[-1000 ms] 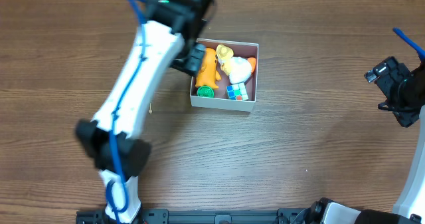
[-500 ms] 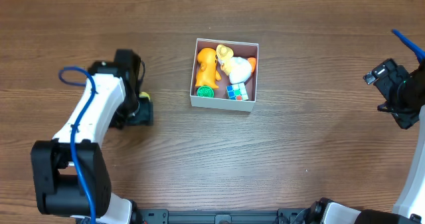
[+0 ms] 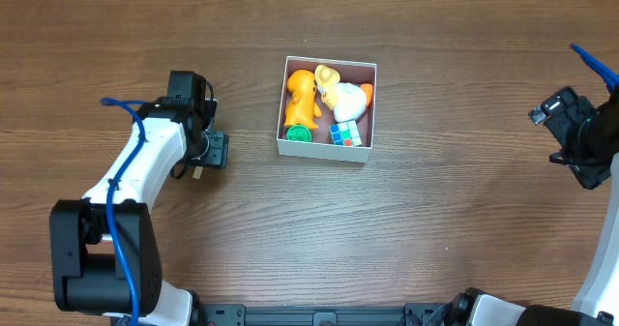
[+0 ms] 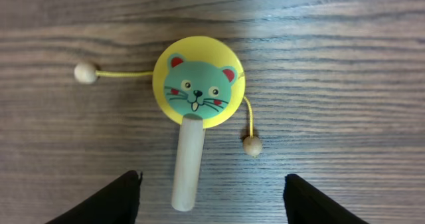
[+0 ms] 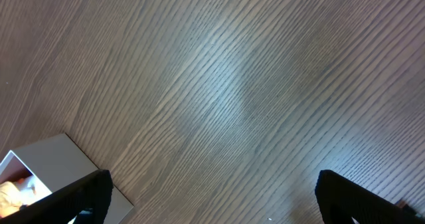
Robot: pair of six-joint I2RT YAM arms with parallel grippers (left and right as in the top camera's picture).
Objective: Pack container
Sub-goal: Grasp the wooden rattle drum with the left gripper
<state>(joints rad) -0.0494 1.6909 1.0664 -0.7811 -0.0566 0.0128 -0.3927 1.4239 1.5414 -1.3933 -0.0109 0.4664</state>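
The container [image 3: 324,152] is a white-walled square box mid-table. It holds an orange toy [image 3: 303,94], a yellow-and-white duck [image 3: 345,96], a colour cube [image 3: 345,133] and a green disc [image 3: 299,132]. My left gripper [image 3: 214,153] is to its left, open and empty. In the left wrist view it [image 4: 209,199] hovers over a rattle drum [image 4: 198,90], a yellow disc with a teal cat face. The drum's wooden handle [image 4: 186,164] ends between the fingers. My right gripper [image 3: 561,133] is open and empty at the far right, above bare table [image 5: 212,204].
The rattle drum has two beads on strings, one to its left [image 4: 84,72] and one lower right [image 4: 252,145]. A corner of the container [image 5: 56,159] shows at the lower left of the right wrist view. Wooden table surrounds everything.
My left arm has pulled away from the container's left side, swung out to the left, then settled slightly nearer over the rattle drum. The right arm has not moved.
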